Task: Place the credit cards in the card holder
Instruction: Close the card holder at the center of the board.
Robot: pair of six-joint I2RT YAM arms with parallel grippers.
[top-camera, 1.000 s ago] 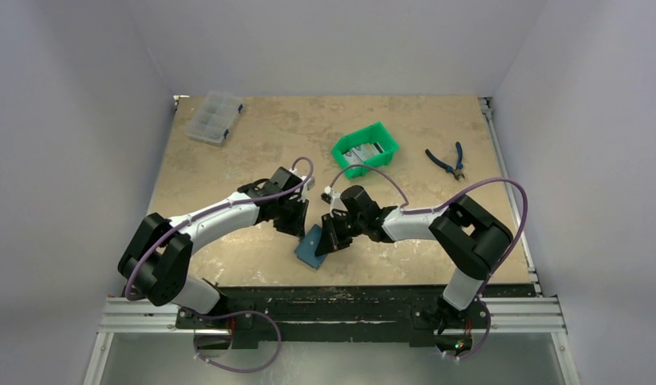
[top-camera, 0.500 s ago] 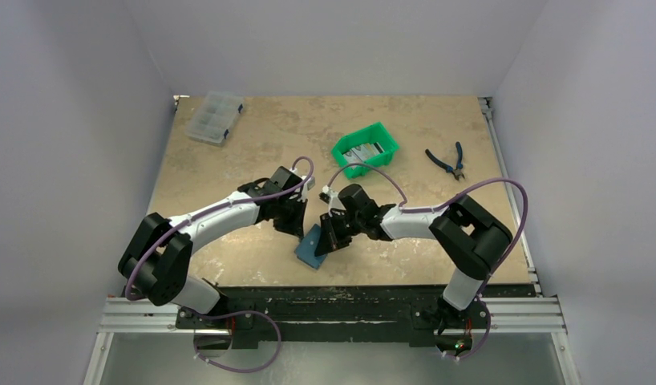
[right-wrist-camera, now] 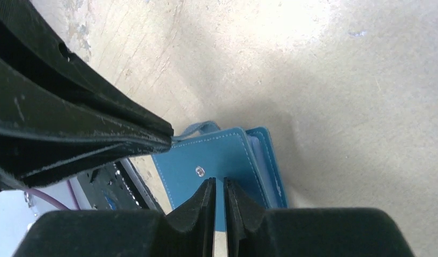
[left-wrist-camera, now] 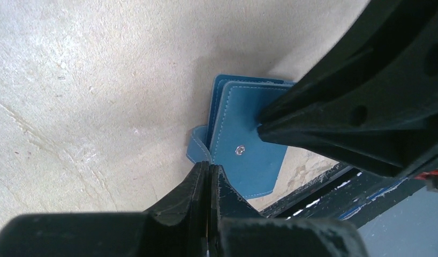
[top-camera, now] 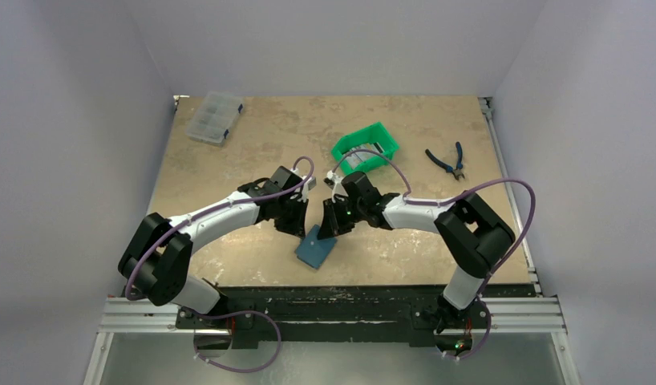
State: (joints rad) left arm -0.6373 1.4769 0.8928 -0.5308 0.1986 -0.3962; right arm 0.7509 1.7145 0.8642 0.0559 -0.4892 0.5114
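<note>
At the front edge of the table lies the card holder, the left gripper closed tight at its strap and the right gripper a sliver apart over its cover. Farther back, the credit cards lie in a green bin (a cable crosses it), with pliers and a clear box well apart.

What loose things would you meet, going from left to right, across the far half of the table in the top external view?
clear compartment box → green bin → pliers
</note>
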